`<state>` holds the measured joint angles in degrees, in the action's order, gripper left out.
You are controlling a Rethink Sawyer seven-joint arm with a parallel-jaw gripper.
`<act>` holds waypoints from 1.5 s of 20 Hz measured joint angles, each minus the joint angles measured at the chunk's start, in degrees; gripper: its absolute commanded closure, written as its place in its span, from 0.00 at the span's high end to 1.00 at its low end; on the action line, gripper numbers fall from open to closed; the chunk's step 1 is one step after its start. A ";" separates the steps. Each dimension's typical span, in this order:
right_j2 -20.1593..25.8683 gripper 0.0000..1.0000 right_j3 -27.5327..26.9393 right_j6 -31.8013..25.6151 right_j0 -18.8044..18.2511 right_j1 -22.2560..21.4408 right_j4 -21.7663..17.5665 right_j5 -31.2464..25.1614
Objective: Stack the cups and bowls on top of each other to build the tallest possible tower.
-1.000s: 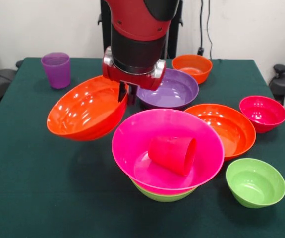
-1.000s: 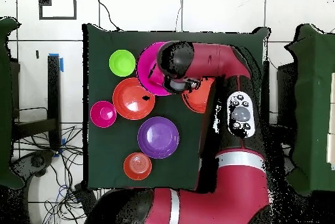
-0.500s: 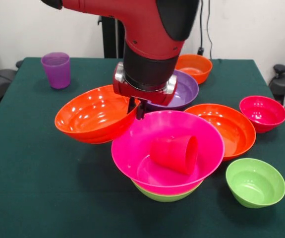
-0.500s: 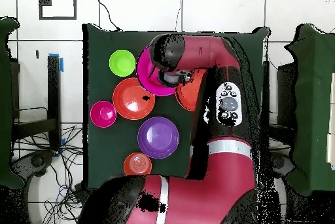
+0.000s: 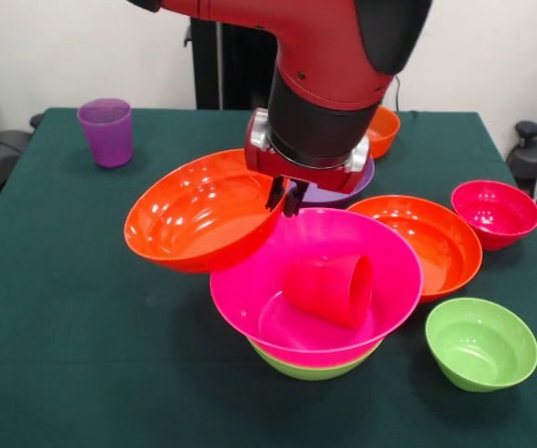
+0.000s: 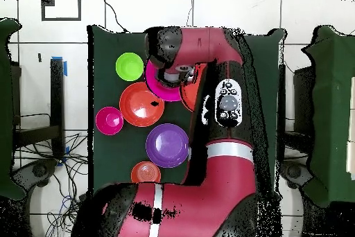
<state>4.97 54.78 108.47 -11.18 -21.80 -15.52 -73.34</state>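
My gripper (image 5: 285, 197) is shut on the right rim of a large orange bowl (image 5: 201, 213). It holds the bowl above the table, with the bowl's right edge over the left rim of the tower. The tower is a wide hot pink bowl (image 5: 391, 280) nested on a lime green bowl (image 5: 307, 370). A red-pink cup (image 5: 328, 289) lies on its side inside the pink bowl. A purple cup (image 5: 105, 131) stands upright at the far left. In the overhead view the arm covers most of the held bowl (image 6: 188, 95) and part of the pink bowl (image 6: 158, 86).
To the right are a medium orange bowl (image 5: 431, 241), a small red-pink bowl (image 5: 495, 213) and a small lime green bowl (image 5: 480, 343). A purple bowl (image 5: 338, 195) and a small orange bowl (image 5: 386, 127) are partly hidden behind the arm.
My gripper has carried the orange bowl to the right in the front view, up to the pink bowl's rim. The bowl now hangs more level. The other things have not moved.
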 measured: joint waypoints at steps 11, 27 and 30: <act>0.00 0.00 -3.92 0.00 1.12 1.41 -0.30 -4.80; -0.12 0.00 -9.68 0.00 3.37 3.97 -0.63 -6.61; -0.25 0.00 -11.47 0.00 4.40 4.93 -0.71 -7.97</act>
<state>4.72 43.31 108.47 -6.78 -16.86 -16.23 -81.32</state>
